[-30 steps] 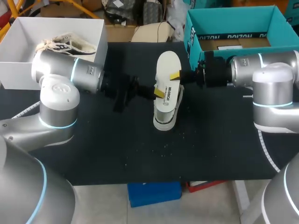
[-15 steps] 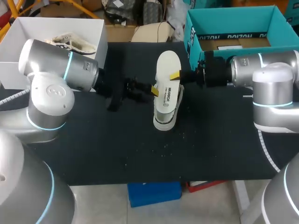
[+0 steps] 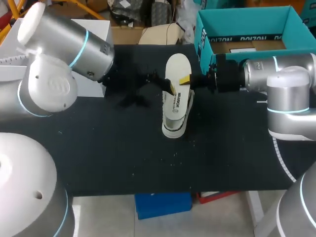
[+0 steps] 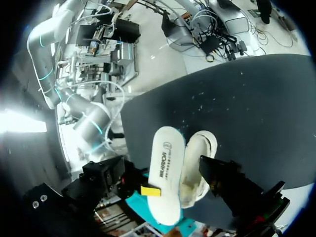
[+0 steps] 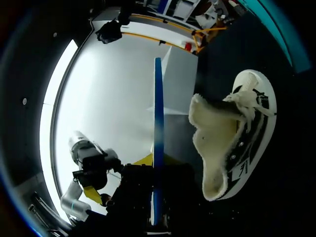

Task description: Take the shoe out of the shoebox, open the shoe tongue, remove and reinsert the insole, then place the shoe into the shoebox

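The white insole (image 3: 177,69) hangs over the middle of the black table, and my right gripper (image 3: 190,80) is shut on its edge. In the right wrist view the insole (image 5: 158,123) shows edge-on as a blue strip running out from between the yellow tips. A white, fleece-lined shoe (image 3: 173,131) lies on the table right under it, partly hidden; the left wrist view shows shoe (image 4: 200,163) and insole (image 4: 165,177) side by side. My left gripper (image 3: 160,84) stands open just left of the insole, with one dark finger (image 4: 232,190) beside the shoe.
A teal shoebox (image 3: 202,37) stands open at the back right, behind my right arm. A white box (image 3: 98,29) at the back left is mostly hidden by my raised left arm (image 3: 54,54). Small white crumbs dot the mat (image 3: 98,148) in front of the shoe.
My left gripper has opened and let go of the insole. The left arm has swung up and now covers the white box. The right arm and the insole have stayed put.
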